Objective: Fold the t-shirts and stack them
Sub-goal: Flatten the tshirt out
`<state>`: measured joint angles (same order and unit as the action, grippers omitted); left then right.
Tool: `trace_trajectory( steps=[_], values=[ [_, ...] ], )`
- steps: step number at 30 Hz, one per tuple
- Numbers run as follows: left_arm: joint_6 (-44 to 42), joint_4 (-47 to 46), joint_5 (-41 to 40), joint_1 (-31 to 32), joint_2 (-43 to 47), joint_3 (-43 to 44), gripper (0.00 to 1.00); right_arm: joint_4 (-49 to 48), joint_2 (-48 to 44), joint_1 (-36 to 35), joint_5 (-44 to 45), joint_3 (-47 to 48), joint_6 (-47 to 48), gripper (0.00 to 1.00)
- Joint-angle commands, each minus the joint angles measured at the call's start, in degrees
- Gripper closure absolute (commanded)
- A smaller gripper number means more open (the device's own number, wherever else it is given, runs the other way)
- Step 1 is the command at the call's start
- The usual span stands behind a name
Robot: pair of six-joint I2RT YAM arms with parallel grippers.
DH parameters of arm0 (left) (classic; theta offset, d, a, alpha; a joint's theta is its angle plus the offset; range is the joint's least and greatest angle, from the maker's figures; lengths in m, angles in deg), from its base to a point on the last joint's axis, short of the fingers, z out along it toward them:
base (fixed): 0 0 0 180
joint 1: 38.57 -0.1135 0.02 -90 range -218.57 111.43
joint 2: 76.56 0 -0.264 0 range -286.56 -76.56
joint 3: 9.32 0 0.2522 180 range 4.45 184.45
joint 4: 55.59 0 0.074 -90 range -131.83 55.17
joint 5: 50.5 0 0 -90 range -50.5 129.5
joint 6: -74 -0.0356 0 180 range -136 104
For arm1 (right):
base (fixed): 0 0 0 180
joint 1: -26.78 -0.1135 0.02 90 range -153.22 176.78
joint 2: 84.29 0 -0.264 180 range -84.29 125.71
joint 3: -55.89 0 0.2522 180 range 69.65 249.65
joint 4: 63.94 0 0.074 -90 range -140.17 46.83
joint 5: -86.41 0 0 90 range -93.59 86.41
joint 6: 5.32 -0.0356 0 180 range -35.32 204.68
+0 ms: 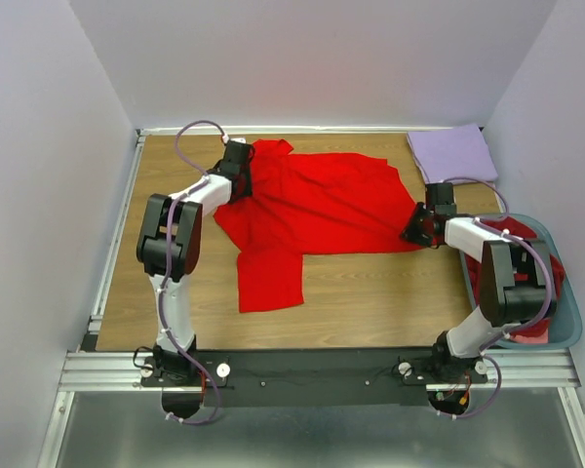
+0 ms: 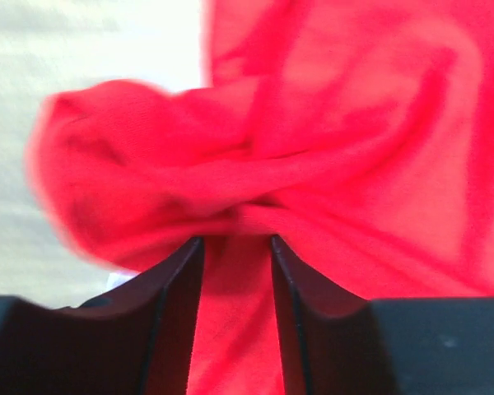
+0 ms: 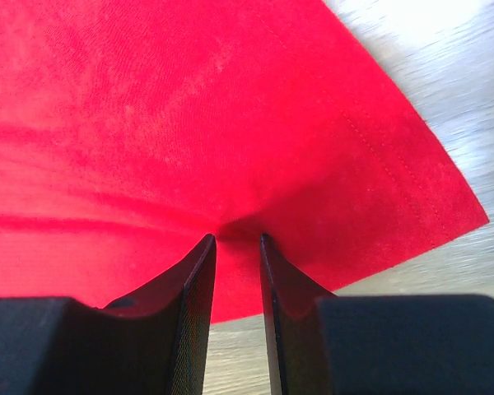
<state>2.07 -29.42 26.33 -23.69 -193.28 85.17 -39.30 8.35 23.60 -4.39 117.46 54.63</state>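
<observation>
Seen from above, the red t-shirt [image 1: 312,210] lies rumpled across the far half of the worktop [image 1: 370,302], with one part trailing toward the near left. The left jaws meet its far-left edge and the right jaws its right edge. A folded lavender t-shirt [image 1: 453,154] sits in the far right corner, and maroon t-shirts [image 1: 558,273] lie in the basket [image 1: 570,331] at the right. In the left wrist view, the left jaws are open at a bunched fold of the red t-shirt [image 2: 255,181]. In the right wrist view, the right jaws are partly open at the red t-shirt [image 3: 230,123] near a hemmed corner.
</observation>
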Motion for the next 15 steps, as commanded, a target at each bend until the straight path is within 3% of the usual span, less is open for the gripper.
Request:
trace_trajectory(
  steps=[1,8,12,15],
  values=[
    [-4.17,0.61,-3.88,-0.99,-1.92,5.66,0.49,1.61,0.88,1.07,-2.44,-0.53,0.07,0.65],
    [-4.53,-1.68,-5.12,-0.99,4.02,6.21,0.35,2.66,-4.30,-1.03,-11.06,0.53,5.60,0.62],
    [-1.02,-1.51,-3.44,-0.90,12.47,-1.26,0.35,3.89,-8.78,-7.26,-12.56,-0.44,7.89,0.62],
    [3.37,-0.98,-1.43,-0.81,18.63,-9.58,0.41,3.72,-10.81,-15.41,-14.67,-0.18,7.98,0.63]
  ],
)
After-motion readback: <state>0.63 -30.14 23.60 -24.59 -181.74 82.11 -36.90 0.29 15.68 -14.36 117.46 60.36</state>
